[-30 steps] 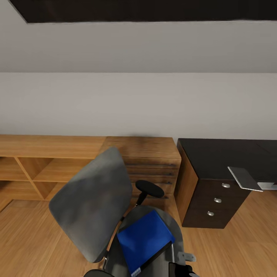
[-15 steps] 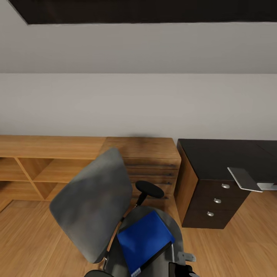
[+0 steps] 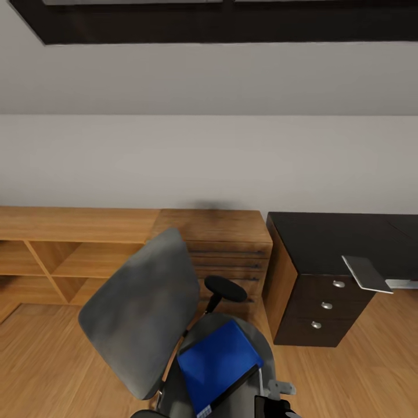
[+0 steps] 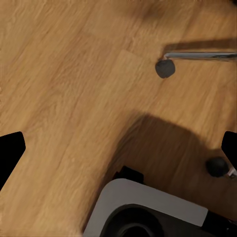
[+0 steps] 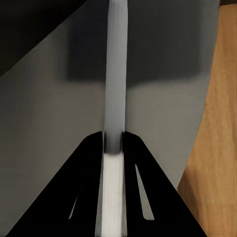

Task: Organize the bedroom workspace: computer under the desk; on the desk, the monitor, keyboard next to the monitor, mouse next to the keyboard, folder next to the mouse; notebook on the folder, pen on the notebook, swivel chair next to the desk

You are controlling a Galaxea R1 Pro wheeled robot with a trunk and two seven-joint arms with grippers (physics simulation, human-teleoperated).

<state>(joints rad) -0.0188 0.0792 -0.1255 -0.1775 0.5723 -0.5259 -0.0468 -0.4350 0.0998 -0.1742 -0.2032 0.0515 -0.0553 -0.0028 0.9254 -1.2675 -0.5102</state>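
While the right gripper's (image 5: 113, 140) black fingers pinch a pale grey strip, the left gripper's (image 4: 118, 148) stand wide over wooden floor (image 4: 64, 89). Nearest lies the flat bright blue folder (image 3: 217, 363) on the grey padded swivel chair (image 3: 142, 316); farther right stands the glossy black desk (image 3: 331, 235).

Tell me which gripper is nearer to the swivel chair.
Right. The right gripper has its jaws clamped on a thin pale object above the seat of the swivel chair. The left gripper hangs open above the floor, apart from the chair's castor.
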